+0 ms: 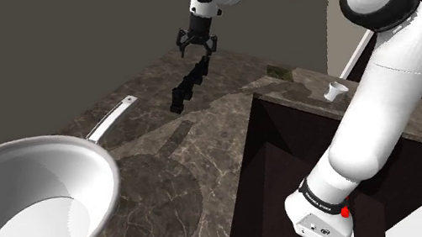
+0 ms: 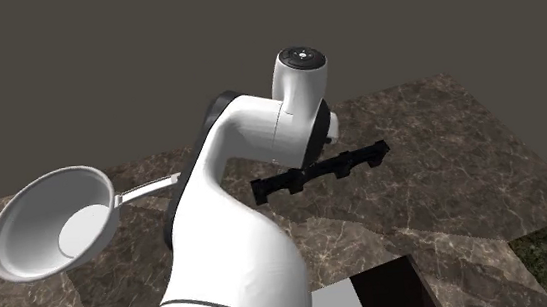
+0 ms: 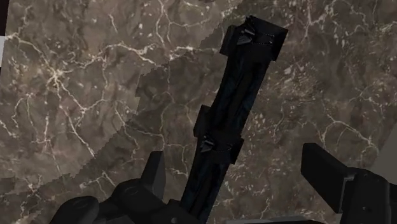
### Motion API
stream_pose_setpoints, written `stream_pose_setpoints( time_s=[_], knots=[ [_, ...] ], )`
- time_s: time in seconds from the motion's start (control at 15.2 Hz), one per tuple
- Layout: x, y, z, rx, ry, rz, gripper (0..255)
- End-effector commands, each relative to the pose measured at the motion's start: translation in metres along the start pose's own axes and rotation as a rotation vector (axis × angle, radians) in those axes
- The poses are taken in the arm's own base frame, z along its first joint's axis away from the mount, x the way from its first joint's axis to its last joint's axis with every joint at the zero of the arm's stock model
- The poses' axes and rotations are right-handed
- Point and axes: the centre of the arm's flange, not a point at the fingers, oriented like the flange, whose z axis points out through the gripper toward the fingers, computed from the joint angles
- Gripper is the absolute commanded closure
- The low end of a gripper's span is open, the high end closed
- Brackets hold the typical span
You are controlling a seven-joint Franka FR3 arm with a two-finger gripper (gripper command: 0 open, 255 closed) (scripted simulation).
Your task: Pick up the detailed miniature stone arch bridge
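A brown, white-veined marble counter carries the scene. Over it reaches the white Franka arm, whose small printed marks on the upper link and near the base are too small to read, and a large steel frying pan sits at the shoulder view's lower left. The black miniature arch bridge stretches slantwise below the black gripper, its near end running between the parted fingers. It sits close against one finger and clear of the other, so it is not clasped.
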Motion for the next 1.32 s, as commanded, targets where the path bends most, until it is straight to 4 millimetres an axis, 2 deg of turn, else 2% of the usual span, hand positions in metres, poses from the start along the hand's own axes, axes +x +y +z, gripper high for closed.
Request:
stream_pose_setpoints(
  time_s=[0.0,0.59,1.06,1.19,1.25],
  knots=[
    [0.024,-0.002,0.015,-0.013,-0.008,0.067,0],
    [0.124,0.014,0.082,-0.068,-0.046,0.350,0],
    [0.125,0.016,0.119,-0.068,-0.046,0.350,0],
    [0.125,0.016,0.122,-0.068,-0.046,0.350,0],
    [0.125,0.016,0.122,-0.068,-0.046,0.350,255]
  ],
)
